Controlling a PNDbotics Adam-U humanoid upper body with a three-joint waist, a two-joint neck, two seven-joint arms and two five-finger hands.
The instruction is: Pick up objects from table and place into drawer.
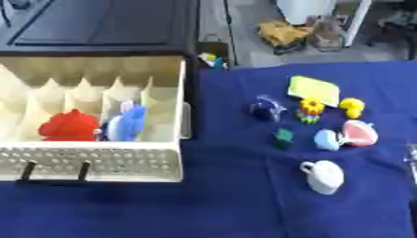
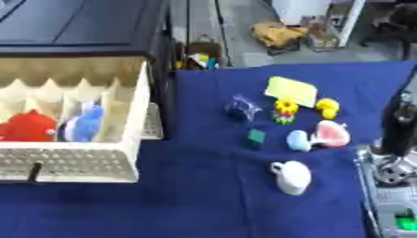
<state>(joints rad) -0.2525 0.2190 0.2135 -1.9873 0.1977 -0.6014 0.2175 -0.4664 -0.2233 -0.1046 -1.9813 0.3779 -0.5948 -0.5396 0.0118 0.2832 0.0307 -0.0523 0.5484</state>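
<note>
The cream drawer [image 1: 97,160] stands pulled out at the left. A red toy [image 1: 69,125] and a blue toy [image 1: 128,123] lie in its divided compartments. On the blue cloth to the right lie a white mug [image 1: 323,175], a green cube [image 1: 283,137], a light blue piece [image 1: 326,139], a pink piece [image 1: 358,132], a yellow duck [image 1: 352,107], a flower toy [image 1: 310,109], a dark blue clear thing [image 1: 265,110] and a yellow-green card [image 1: 313,89]. My right hand [image 2: 399,130] stands at the right edge, fingers up and straight, holding nothing. My left hand does not show.
A dark cabinet top [image 1: 106,23] sits over the drawer. Beyond the cloth's far edge the floor holds a yellow bundle [image 1: 281,33] and other clutter. Bare blue cloth [image 1: 228,204] stretches along the front of the table.
</note>
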